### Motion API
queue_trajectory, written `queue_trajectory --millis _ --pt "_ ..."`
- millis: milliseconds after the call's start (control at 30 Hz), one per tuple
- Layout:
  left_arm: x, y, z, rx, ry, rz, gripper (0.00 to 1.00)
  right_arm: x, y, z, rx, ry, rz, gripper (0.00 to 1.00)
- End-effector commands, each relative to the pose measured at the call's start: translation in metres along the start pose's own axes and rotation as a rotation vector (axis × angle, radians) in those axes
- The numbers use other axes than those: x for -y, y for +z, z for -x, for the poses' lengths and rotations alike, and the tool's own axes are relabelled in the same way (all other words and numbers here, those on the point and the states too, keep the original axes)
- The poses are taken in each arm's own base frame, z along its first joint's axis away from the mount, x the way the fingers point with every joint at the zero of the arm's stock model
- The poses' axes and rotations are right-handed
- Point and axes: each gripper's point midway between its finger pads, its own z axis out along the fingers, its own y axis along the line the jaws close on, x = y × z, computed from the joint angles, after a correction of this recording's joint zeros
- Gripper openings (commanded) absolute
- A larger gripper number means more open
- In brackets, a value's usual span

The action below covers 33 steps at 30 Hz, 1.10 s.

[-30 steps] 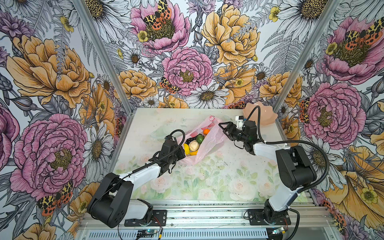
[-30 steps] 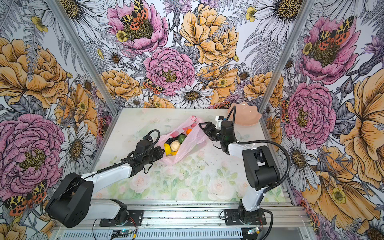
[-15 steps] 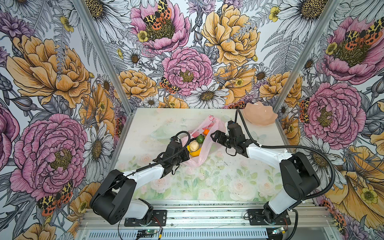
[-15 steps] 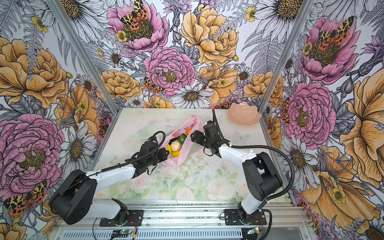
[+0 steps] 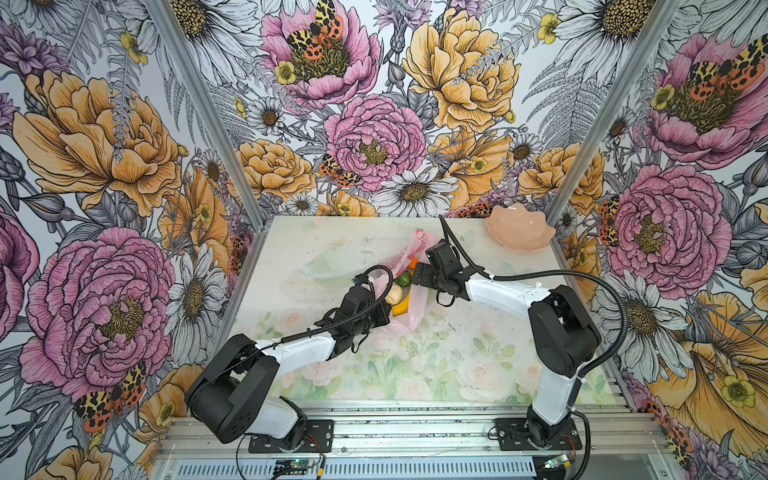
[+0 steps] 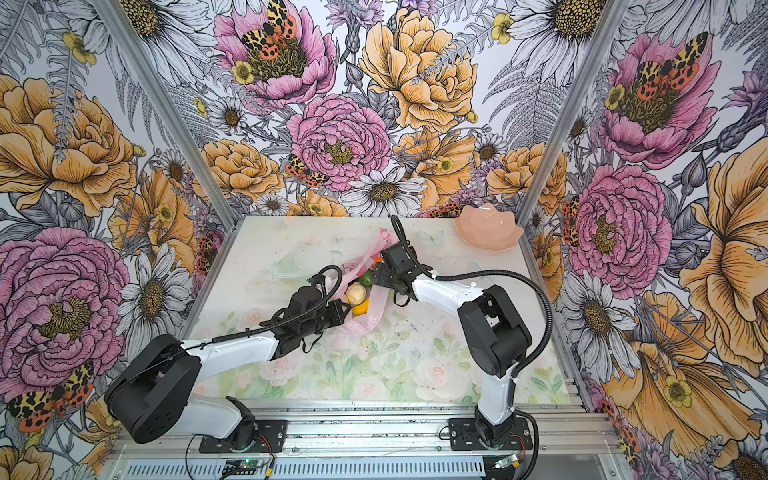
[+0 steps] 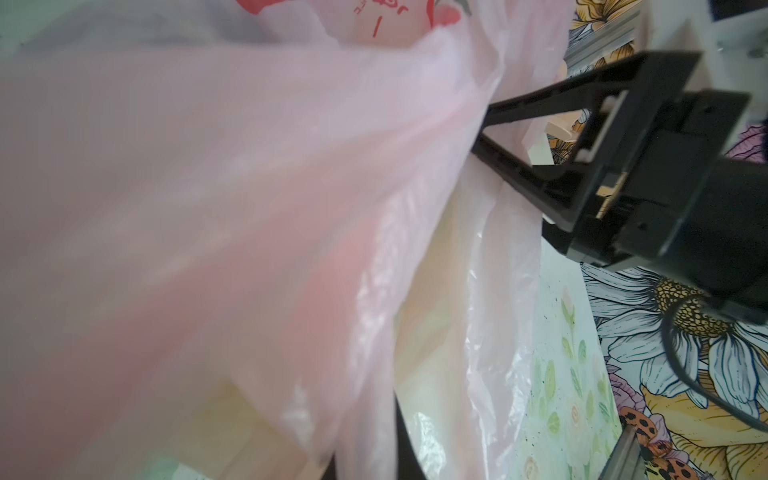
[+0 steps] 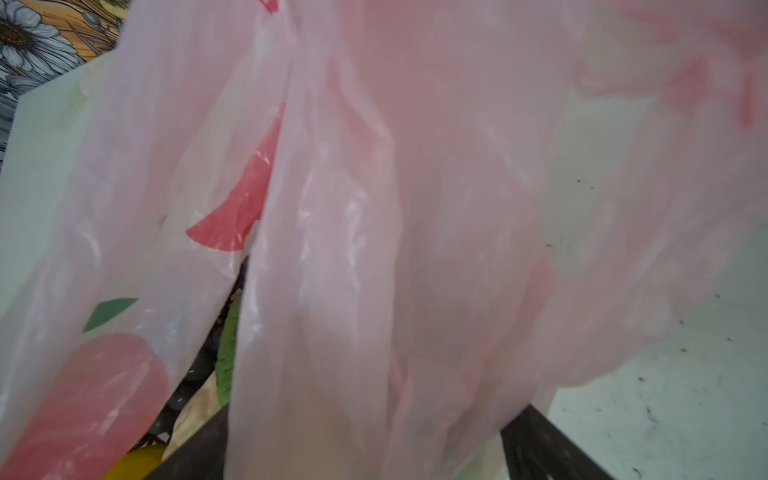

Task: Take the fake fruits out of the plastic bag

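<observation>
Plastic bag [image 5: 409, 322]: limp, slippery film, rim pinched in closed left pincer [image 5: 386, 309]; light, rigid fake fruits [image 5: 394, 294] lie just before wide-open, empty right pincer [image 5: 417, 276], best grasped across their bodies.

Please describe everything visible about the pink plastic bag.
The plastic bag is thin, translucent pale-pink film with red prints, crinkled. It lies in the middle of the table, mouth open, one handle trailing rearward. Inside show a cream knobbly piece, a green lime and a yellow fruit. The shut left gripper seems to pinch its near edge; the open right gripper is at its right edge, fingers on either side of the film.
</observation>
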Motion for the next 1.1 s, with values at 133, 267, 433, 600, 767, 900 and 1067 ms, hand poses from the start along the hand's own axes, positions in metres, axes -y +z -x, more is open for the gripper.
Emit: queue_trajectory --millis 133,267,433,600,767,900,1067 --pt "-0.01 -0.001 0.003 0.021 -0.058 -0.025 0.0 -0.007 -0.018 0.013 0.027 -0.027 0.032 0.52" --pt "-0.028 -0.004 0.01 0.047 -0.11 -0.005 0.0 -0.013 -0.03 0.013 0.016 0.039 0.191 0.29" --pt "-0.038 -0.008 0.021 0.093 -0.167 -0.021 0.0 0.001 -0.041 0.017 0.083 0.243 0.5 0.11" --pt "-0.053 -0.012 0.028 0.149 -0.223 -0.022 0.0 0.011 -0.051 0.02 0.152 0.309 0.69 0.0" --pt "-0.077 -0.009 0.026 0.151 -0.267 0.063 0.0 0.056 -0.043 0.008 0.235 0.479 0.751 0.0" --pt "-0.078 -0.006 0.025 0.122 -0.255 0.093 0.0 0.065 -0.028 -0.003 0.204 0.541 0.772 0.0" --pt "-0.085 -0.023 0.017 0.061 -0.167 0.318 0.22 0.064 -0.033 -0.001 0.224 0.504 0.753 0.0"
